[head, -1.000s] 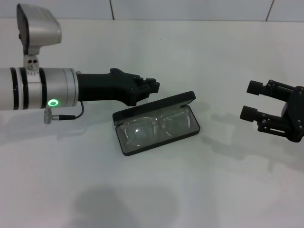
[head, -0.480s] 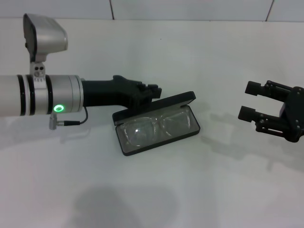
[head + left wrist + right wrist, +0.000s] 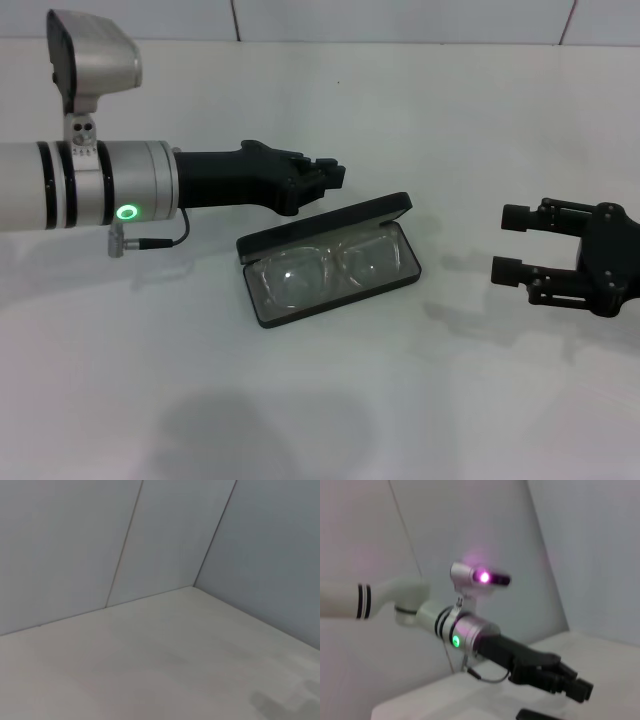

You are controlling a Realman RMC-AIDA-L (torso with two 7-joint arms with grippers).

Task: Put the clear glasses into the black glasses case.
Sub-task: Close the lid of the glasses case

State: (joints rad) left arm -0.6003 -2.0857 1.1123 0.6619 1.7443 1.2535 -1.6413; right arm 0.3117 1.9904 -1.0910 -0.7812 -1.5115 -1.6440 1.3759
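Note:
The black glasses case point(image 3: 329, 222) lies open on the white table, its lid propped up at the back. The clear glasses point(image 3: 322, 267) rest inside its tray. My left gripper point(image 3: 330, 177) hovers just behind and above the lid's left half, fingers shut with nothing between them. The right wrist view shows the same left gripper point(image 3: 576, 687) with an edge of the case point(image 3: 536, 715) below it. My right gripper point(image 3: 507, 243) stands open well to the right of the case, its fingers pointing toward it. The left wrist view shows only table and wall.
A white table point(image 3: 330, 400) extends all round the case. A tiled white wall point(image 3: 400, 20) runs along the back, and the left arm's silver forearm point(image 3: 90, 185) stretches in from the left edge.
The left gripper has barely moved above the case lid. The right gripper has dropped lower and moved a little left, toward the case.

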